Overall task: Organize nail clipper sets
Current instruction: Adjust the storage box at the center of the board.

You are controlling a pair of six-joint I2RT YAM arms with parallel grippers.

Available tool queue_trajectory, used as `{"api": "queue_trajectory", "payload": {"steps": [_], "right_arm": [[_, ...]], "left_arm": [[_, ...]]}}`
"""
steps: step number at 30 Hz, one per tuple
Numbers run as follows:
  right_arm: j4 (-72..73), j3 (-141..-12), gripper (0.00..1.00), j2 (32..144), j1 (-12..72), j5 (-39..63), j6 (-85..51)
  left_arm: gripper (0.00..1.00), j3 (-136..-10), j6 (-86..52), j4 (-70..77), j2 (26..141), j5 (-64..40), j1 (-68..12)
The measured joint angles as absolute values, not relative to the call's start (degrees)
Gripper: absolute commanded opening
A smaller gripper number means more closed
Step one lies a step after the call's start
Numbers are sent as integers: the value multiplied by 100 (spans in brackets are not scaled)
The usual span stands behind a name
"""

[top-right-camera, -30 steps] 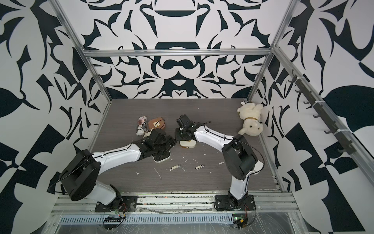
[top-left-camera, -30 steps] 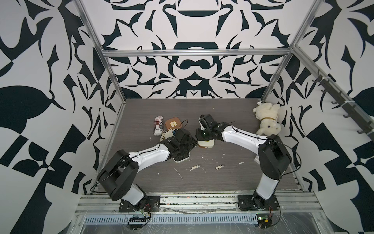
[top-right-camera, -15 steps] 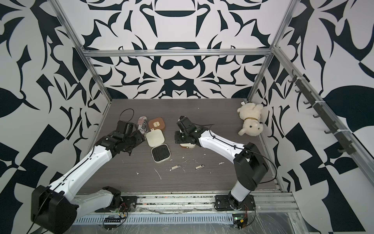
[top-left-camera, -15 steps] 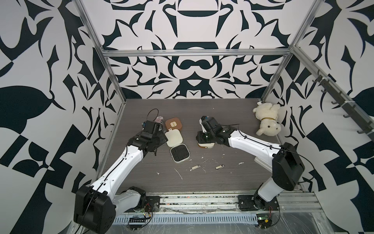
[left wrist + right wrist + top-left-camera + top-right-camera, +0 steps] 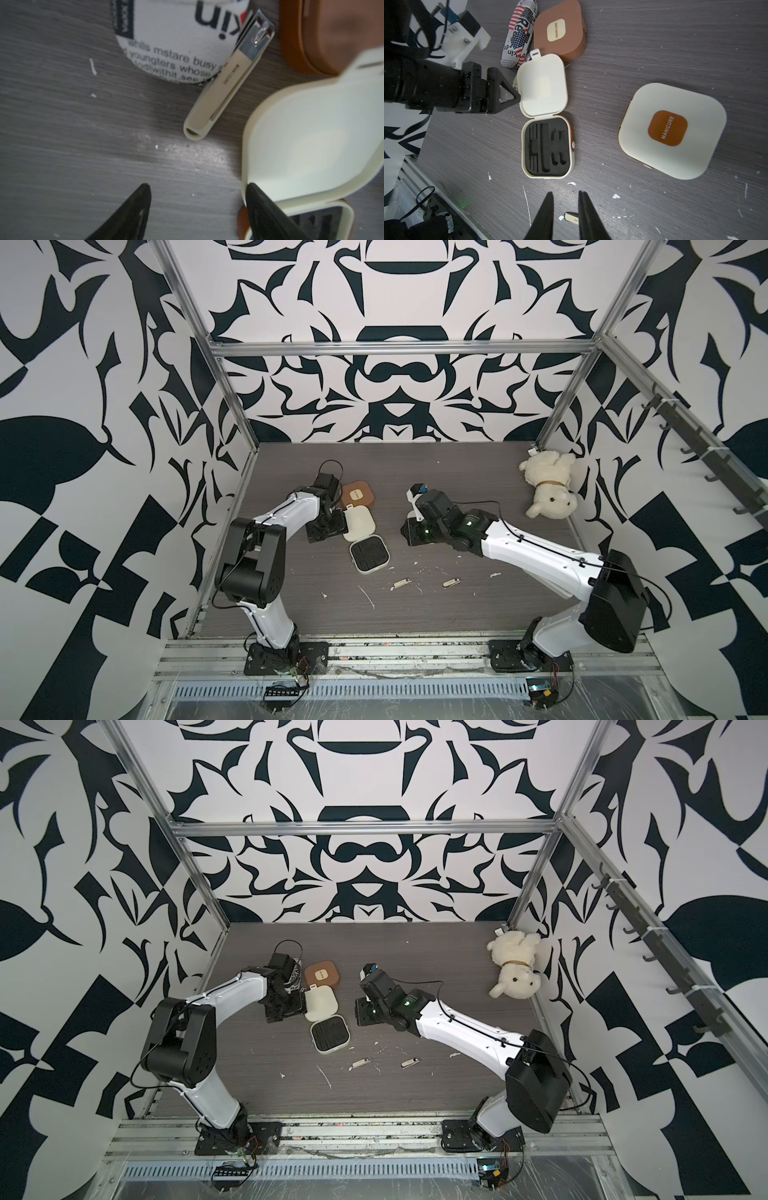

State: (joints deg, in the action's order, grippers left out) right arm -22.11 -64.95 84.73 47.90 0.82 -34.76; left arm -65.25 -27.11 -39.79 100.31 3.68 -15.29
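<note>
left jaws, released, newly beside open cream case; right jaws slightly parted, empty

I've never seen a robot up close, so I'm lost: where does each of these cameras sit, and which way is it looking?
Both top views: high over the near edge, looking down at the table; left arm and right arm show whole.
Left wrist: on the left arm, close over a cream clipper and the can; tips of the left end effector show.
Right wrist: on the right arm, facing the open cream case; the right end effector shows.
Shared: both wrist views show that case and the brown case.
</note>
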Motion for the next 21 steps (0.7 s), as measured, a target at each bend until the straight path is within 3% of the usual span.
{"api": "queue_trajectory", "payload": {"steps": [8,13,15,19,21], "right_arm": [[-2248,-6464,25,8381,4786,60,-3492],[-2239,-6464,25,8453,4786,62,-3516],[-2228,-6471,25,8576,4794,69,-3538],[-2211,-6619,23,9098,4932,69,-3581],[-2211,-6742,22,9397,5070,67,-3588]], "left_arm": [[70,-6731,-2307,-4012,10287,338,-1376],[71,-6289,-2296,-3859,9568,54,-1356],[66,-6215,-2357,-3881,9273,38,-1356],[45,-5999,-2679,-3844,8980,43,-1356],[41,-5666,-2904,-3795,8884,34,-1372]]}}
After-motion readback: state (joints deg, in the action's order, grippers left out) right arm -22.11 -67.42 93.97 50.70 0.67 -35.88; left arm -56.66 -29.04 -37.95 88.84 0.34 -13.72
